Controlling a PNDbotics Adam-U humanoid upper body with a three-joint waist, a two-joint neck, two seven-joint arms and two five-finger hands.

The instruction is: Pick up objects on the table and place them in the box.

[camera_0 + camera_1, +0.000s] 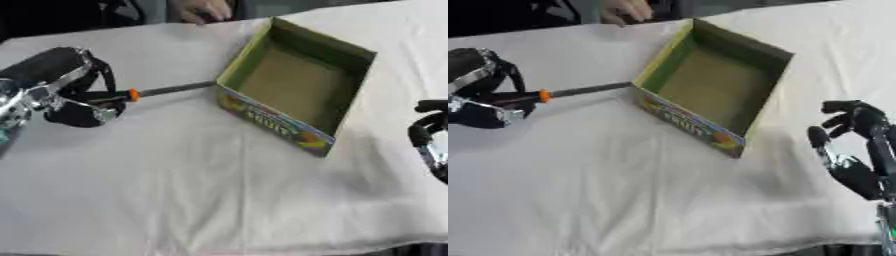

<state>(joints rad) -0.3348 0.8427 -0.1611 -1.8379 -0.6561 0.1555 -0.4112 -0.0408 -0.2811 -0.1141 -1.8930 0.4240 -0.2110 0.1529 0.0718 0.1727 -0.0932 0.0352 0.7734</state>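
while the box waits, the tool is in hand

with its fingers curled round the handle, the left robot hand (74,102) holds a screwdriver (157,91) at the left of the white-clothed counter (192,200), its metal tip just at the near-left wall of the box (271,120). the box looks empty, so nothing is placed yet. the right robot hand (852,165) sits idle at the right edge, fingers relaxed and apart. the handle is mostly hidden by the fingers; the tip touching the box is unclear.
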